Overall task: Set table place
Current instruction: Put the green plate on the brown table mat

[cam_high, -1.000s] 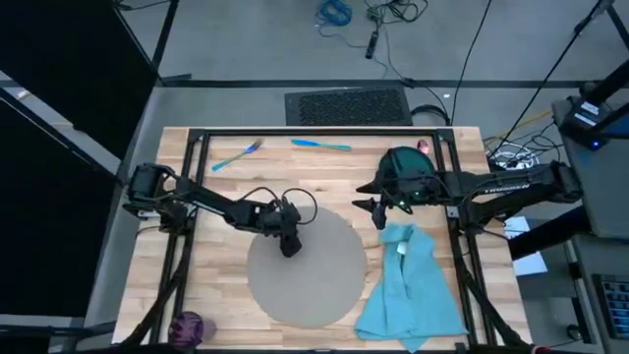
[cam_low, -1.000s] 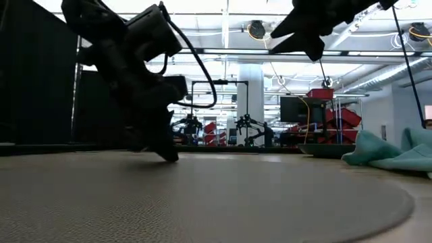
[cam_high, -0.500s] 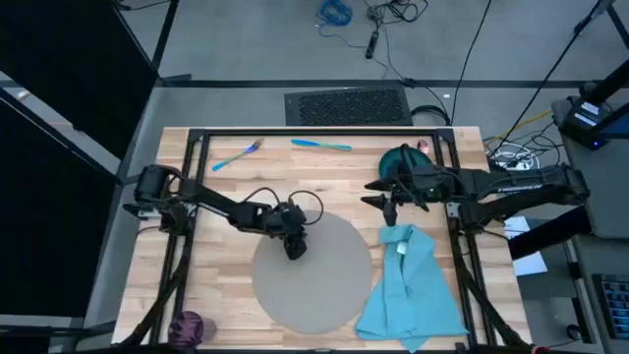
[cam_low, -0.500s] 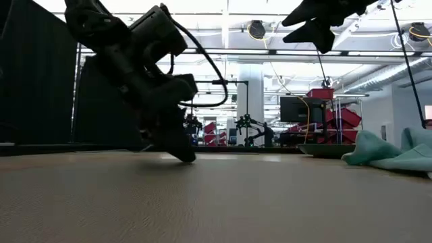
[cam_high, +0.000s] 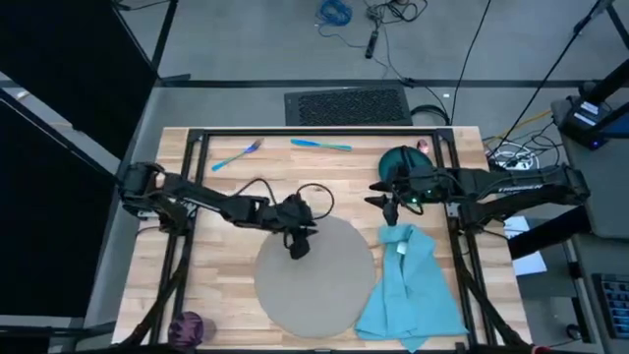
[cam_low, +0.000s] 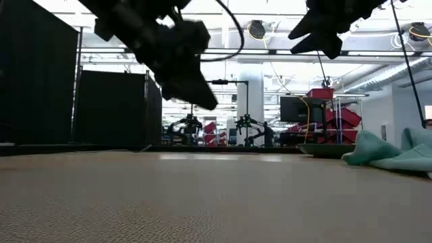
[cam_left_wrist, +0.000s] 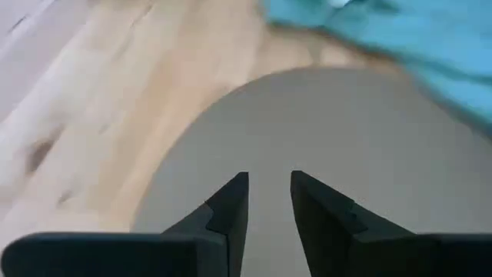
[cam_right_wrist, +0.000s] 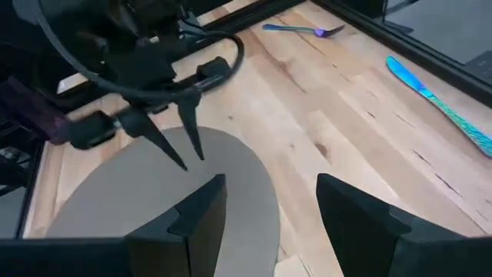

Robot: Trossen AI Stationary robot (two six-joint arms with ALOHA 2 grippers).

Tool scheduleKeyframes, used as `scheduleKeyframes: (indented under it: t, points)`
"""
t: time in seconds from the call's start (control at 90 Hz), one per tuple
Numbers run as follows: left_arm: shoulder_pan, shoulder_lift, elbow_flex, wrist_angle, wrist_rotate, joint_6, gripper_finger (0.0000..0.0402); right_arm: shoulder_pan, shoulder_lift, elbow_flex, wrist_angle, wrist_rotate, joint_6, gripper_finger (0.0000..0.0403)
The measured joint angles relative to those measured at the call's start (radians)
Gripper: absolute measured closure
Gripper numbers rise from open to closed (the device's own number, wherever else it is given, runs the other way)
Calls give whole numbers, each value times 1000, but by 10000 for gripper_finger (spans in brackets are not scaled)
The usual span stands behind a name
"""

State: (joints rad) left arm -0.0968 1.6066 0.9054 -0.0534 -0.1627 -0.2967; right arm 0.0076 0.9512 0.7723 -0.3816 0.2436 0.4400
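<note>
Bench point(cam_high: 211, 295): light butcher-block top in a black frame, carrying everything listed below.

Round grey mat point(cam_high: 324, 295): lies flat at the centre of the bench, toward its near edge. Nothing rests on it yet.

Light blue napkin point(cam_high: 418, 285): rumpled heap just beside the mat on the right arm's side, one edge at or slightly over the mat's rim; the overlap cannot be told.

Left pincer point(cam_high: 298, 243): poised over the far edge of the mat, lifted clear of it in the low view. Fingers nearly together with a narrow gap, nothing between them.

Right pincer point(cam_high: 390, 208): held above the bench between plate and napkin, fingers spread wide and empty.

Dark teal plate point(cam_high: 398, 162): at the far right of the bench, partly hidden under the right arm.

Blue-handled knife point(cam_high: 322, 145) and blue-handled fork point(cam_high: 234, 154): lying apart along the far edge.

Purple cup point(cam_high: 187, 326): near left corner, well apart from the mat.

Status, judged: mat placed; plate, napkin, cutlery and cup still to come.

Risks, judged:
- Both pincers work close over the same side of the mat; reaching for the plate together could bring the arms into contact.
- The plate sits low and near the frame rail; a shallow rim grip could slip or tilt it.
- The mat may slide if a finger drags on it.
- The napkin could be pulled askew if snagged in passing.
</note>
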Motion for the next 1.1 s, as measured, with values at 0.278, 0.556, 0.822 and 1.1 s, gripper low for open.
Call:
scheduleKeyframes:
  t: [0.278, 0.556, 0.822, 1.1]
  points:
    - [133, -114, 11, -121, -74, 60, 316, -87, 0, 0, -279, 154, 114, 216]
    - [252, -220, 13, -147, -44, 96, 316, -219, 0, 0, -370, 68, 15, 338]
    - [266, -233, 13, -135, -40, 103, 316, -466, 1, 1, -469, 67, -75, 402]
    - [304, -180, 14, -40, 67, 98, 316, -775, 24, 1, -558, 65, -90, 403]
